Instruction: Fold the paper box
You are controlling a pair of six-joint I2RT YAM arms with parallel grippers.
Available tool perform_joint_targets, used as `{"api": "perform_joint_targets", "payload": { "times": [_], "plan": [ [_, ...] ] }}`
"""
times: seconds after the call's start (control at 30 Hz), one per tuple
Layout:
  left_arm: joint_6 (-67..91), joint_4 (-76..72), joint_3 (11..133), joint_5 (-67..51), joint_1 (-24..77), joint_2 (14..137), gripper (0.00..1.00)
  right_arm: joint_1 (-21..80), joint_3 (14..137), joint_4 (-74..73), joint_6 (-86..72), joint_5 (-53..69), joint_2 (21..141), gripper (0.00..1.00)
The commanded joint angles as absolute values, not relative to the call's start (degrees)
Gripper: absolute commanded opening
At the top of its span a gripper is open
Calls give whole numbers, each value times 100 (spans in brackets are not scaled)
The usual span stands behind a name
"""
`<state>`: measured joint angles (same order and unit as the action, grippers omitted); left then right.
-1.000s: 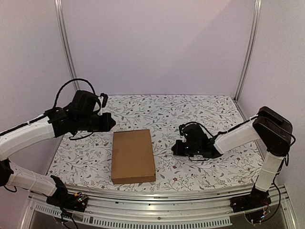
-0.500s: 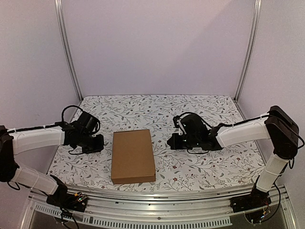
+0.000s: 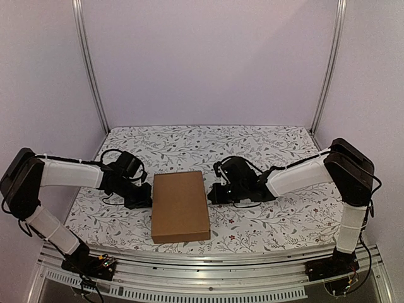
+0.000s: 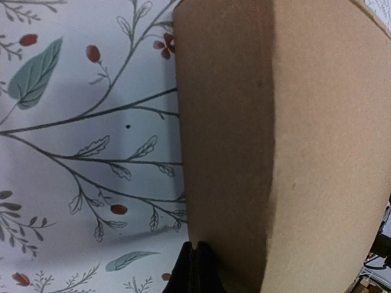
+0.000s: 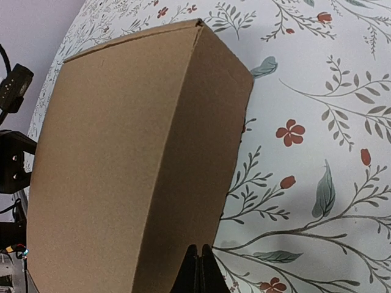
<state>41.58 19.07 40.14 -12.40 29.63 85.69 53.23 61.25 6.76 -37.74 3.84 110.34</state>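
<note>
The paper box (image 3: 180, 206) is a closed, shallow brown cardboard mailer lying flat on the flowered table, near the front middle. My left gripper (image 3: 146, 197) is shut, low at the box's left side wall; in the left wrist view its tips (image 4: 194, 256) sit against the foot of that wall (image 4: 226, 152). My right gripper (image 3: 213, 192) is shut, low at the box's right side wall; in the right wrist view its tips (image 5: 199, 259) touch that wall (image 5: 201, 159). Neither gripper holds anything.
The flowered tablecloth (image 3: 265, 151) covers the table. Metal frame posts (image 3: 88, 69) stand at the back corners with pale walls behind. A metal rail (image 3: 208, 287) runs along the front edge.
My left arm came down and both arms moved inward to the box's sides. The box has shifted slightly to the right and turned a little.
</note>
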Motion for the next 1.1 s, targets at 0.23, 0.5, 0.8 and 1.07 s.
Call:
{"api": "perform_joint_targets", "payload": {
  "times": [0.23, 0.5, 0.8, 1.07],
  "plan": [
    [4003, 1352, 4970, -2023, 3126, 9518, 0, 5297, 6291, 624, -3843, 192, 11181, 0],
    [3992, 1179, 5949, -2459, 3199, 10400, 0, 4918, 6112, 627, -3728, 134, 10985, 0],
    [4021, 1231, 7121, -2724, 3243, 11432, 0, 4260, 6070, 611, -3536, 230, 10840, 0],
    [3907, 1541, 7887, -2690, 3235, 11962, 0, 3927, 6068, 505, -3327, 203, 10782, 0]
  ]
}}
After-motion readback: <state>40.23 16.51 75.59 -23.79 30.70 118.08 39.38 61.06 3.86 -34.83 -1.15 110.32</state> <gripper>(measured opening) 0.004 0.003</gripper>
